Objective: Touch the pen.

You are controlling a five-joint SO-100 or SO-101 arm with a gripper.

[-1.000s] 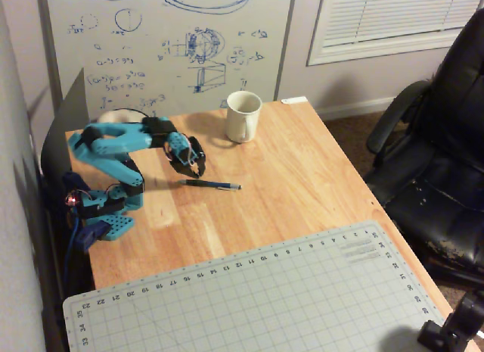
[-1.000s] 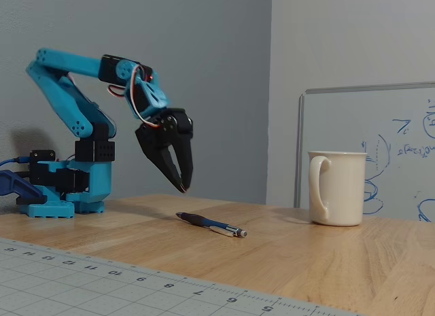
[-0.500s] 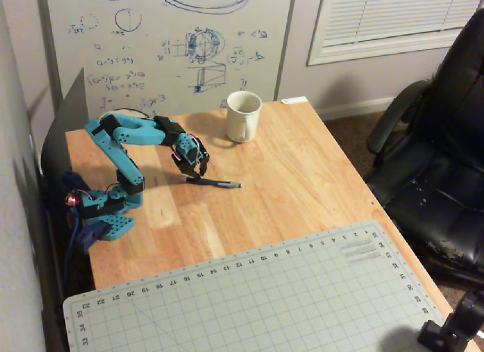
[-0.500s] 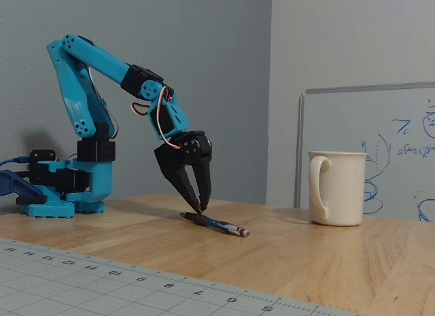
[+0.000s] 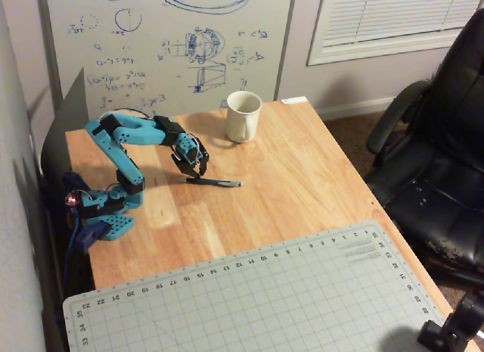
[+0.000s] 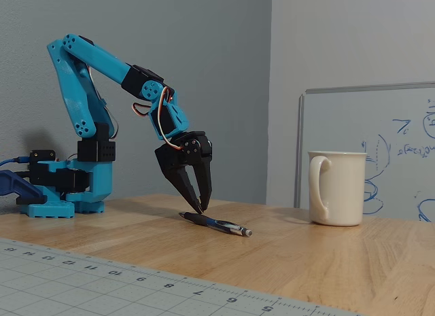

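1. On the wooden table (image 5: 302, 170), the pen (image 5: 214, 182) lies flat between the arm's base and the mug, its length running left to right in the overhead view.
2. In the fixed view the pen (image 6: 216, 224) has a dark barrel and a lighter tip that points right, toward the mug (image 6: 337, 187).
3. The blue arm (image 6: 88, 92) bends up over its base and then down, so the black gripper (image 6: 202, 210) comes down onto the pen's left end.
4. The fingers are nearly together, with only a narrow slit between them; their tips meet the pen's end or sit just above it, and they grip nothing.
5. The mug (image 5: 243, 116) stands upright, well apart from the pen.
6. A grey cutting mat (image 5: 249, 299) covers the table's near side.
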